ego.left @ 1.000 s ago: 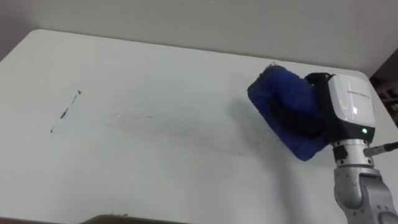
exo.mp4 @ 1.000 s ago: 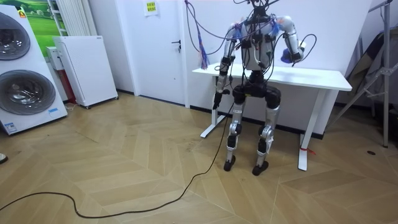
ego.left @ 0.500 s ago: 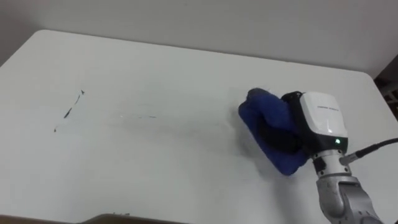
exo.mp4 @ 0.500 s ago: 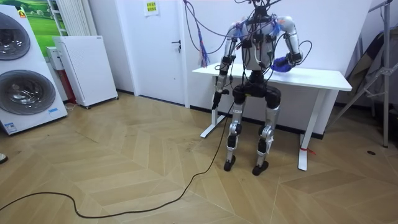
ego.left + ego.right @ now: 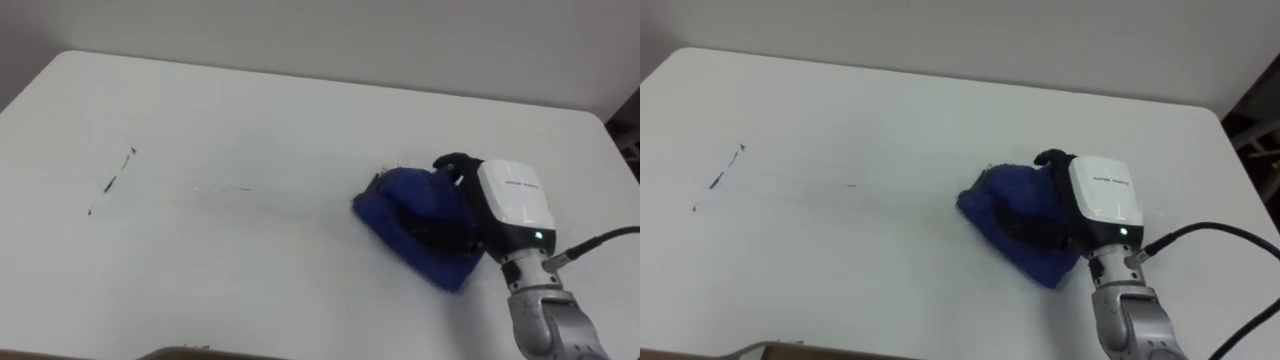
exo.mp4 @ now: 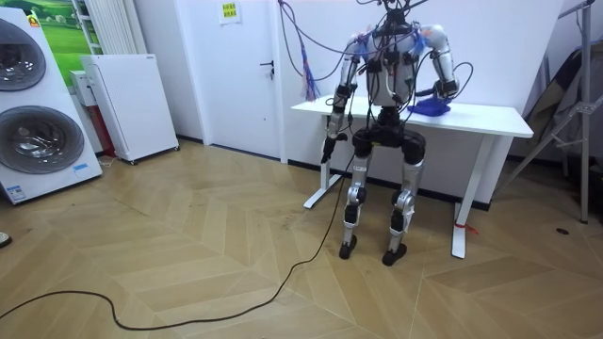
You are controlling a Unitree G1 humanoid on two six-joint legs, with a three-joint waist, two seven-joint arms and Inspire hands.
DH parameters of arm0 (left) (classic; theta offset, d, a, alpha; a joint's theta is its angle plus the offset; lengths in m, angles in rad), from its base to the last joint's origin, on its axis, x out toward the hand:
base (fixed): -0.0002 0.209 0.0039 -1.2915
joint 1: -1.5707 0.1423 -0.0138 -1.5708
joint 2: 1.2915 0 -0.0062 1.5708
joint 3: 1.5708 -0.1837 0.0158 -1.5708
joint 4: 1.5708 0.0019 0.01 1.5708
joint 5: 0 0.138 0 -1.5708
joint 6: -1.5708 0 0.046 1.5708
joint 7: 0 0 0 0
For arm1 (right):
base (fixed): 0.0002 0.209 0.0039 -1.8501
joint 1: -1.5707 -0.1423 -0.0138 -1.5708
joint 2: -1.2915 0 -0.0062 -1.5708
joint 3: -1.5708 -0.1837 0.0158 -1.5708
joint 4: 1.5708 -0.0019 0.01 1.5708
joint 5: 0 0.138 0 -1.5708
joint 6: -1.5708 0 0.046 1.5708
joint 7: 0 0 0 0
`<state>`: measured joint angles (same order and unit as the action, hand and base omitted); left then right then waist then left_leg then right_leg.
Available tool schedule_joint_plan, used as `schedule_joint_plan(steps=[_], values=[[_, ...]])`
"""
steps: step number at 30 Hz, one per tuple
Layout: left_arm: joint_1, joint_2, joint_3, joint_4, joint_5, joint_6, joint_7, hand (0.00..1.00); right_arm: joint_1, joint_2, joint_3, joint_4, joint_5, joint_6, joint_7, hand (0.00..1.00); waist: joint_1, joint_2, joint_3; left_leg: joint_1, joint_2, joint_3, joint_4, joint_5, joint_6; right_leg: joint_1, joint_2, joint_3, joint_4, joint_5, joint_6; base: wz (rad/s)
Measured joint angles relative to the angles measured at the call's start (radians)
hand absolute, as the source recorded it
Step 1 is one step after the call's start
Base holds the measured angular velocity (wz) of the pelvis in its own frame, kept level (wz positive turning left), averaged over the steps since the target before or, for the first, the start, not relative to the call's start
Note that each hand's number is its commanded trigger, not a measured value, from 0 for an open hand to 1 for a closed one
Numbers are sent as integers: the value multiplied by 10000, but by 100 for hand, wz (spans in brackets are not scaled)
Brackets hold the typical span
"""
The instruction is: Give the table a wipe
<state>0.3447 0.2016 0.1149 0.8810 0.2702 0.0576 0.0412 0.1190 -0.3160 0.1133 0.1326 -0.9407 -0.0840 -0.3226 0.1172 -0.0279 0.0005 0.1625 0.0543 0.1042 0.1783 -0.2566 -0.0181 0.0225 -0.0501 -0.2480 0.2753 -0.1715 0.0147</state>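
Observation:
A blue cloth (image 5: pixel 390 205) lies bunched on the white table (image 5: pixel 250 100), right of the middle. My right hand (image 5: pixel 510 205) rests on top of it from the right, with its dark fingers (image 5: pixel 435 228) stretched across the cloth and pressing it to the tabletop; the thumb sits at the cloth's far side. Short dark pen marks (image 5: pixel 110 180) stay on the table's left part, well away from the cloth. In the room view I stand upright at the table's near side, and my left hand (image 6: pixel 329 151) hangs at my side below the tabletop.
The table's right edge (image 5: pixel 612 135) is close to my right arm. In the room view, washing machines (image 6: pixel 28 104) and a white cabinet (image 6: pixel 132 104) stand at the room view's left, and a stand (image 6: pixel 565 122) at its right.
The right hand came down from the air with the cloth and moved left. The cloth now lies bunched on the table, and the fingers still press it down.

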Motion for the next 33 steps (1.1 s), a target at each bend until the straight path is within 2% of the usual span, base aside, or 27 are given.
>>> schedule_joint_plan(steps=[3, 6, 9, 12, 14, 16, 18, 19, 24, 25, 28, 31, 33], values=[[163, 29, 24, 26, -14, 3, -6, 0, 34, -49, -326, 29, 23, -56, -1, 0, -116, -19, -12, 50, 4, -4, 27, 0, 0, 96, -8, -23, -21, -2, 3, 4], [273, 28, 148, -67, 57, -6, -137, 0, 34, -90, -1143, 345, 174, -110, -18, 0, -137, -105, -32, 54, -1, -8, 30, 0, 0, 112, -20, 5, -12, -15, 14, 5], [428, 27, 513, -68, 143, -12, -154, 0, 66, -119, -1836, 518, 323, -128, -62, 0, -184, -184, 1, 55, 1, -10, 31, 0, 0, 105, -20, 5, 4, -32, 1, 0], [577, 30, 982, -49, 174, -14, -155, 0, 282, -148, -2497, 624, 390, -277, -403, 0, -354, -268, -1, 50, 2, -19, 37, 0, 0, 139, -19, 0, -20, -35, 4, 2], [585, 51, 1424, -3, 164, -14, -147, 0, 275, -211, -3038, 1305, 604, -354, -764, 0, -433, -336, -8, 59, -5, -14, 27, 0, 0, 141, -17, 31, -26, -35, 6, 0], [583, 106, 1492, 24, 163, -21, -149, 0, 272, -319, -3367, 1965, 900, -309, -952, 0, -450, -367, -8, 73, -7, 3, 31, 0, 0, 145, -18, 43, -21, -35, 7, 0], [599, 112, 1581, 24, 166, -61, -185, 0, 278, -367, -3580, 2564, 1359, -296, -1126, 0, -566, -368, -4, 77, -7, 9, 38, 0, 1, 138, -16, 46, -21, -37, 10, 0], [601, 114, 1592, 16, 172, -62, -204, 0, 323, -376, -3789, 2932, 1685, -241, -1192, 0, -631, -431, -12, 69, -7, 16, 37, 0, 1, 124, -18, 44, -19, -43, 19, 0], [754, 125, 1886, -79, 157, -65, -320, 0, 520, -437, -4994, 3875, 2995, -186, -1448, 0, -1110, -434, 8, 71, -22, 31, 34, 0, 1, 110, -46, 64, 54, -150, 30, 1], [750, 124, 2016, -79, 162, -71, -320, 0, 590, -466, -5289, 4145, 3346, -154, -1512, 0, -1151, -493, 5, 71, -21, 62, 38, 0, 0, 73, -38, 109, 85, -156, 25, -9], [860, 120, 2126, -109, 164, -79, -321, 0, 664, -473, -5934, 4644, 4078, -90, -1688, 0, -1377, -463, -14, 54, -31, 162, 38, 0, 0, -37, -32, 260, 181, -185, 24, -12], [968, 92, 2430, -212, 180, -12, -327, 0, 992, -474, -6372, 4922, 5181, 140, -1805, 0, -1428, -530, -29, 77, -47, 322, 33, -1, 0, -108, -29, 454, 262, -219, 32, -11], [946, 102, 2686, -244, 298, 9, -308, 0, 1042, -612, -6476, 5784, 5699, 176, -1885, 0, -1490, -578, -51, 71, -69, 345, 30, -4, 4, -174, -28, 587, 351, -255, 36, -3]])
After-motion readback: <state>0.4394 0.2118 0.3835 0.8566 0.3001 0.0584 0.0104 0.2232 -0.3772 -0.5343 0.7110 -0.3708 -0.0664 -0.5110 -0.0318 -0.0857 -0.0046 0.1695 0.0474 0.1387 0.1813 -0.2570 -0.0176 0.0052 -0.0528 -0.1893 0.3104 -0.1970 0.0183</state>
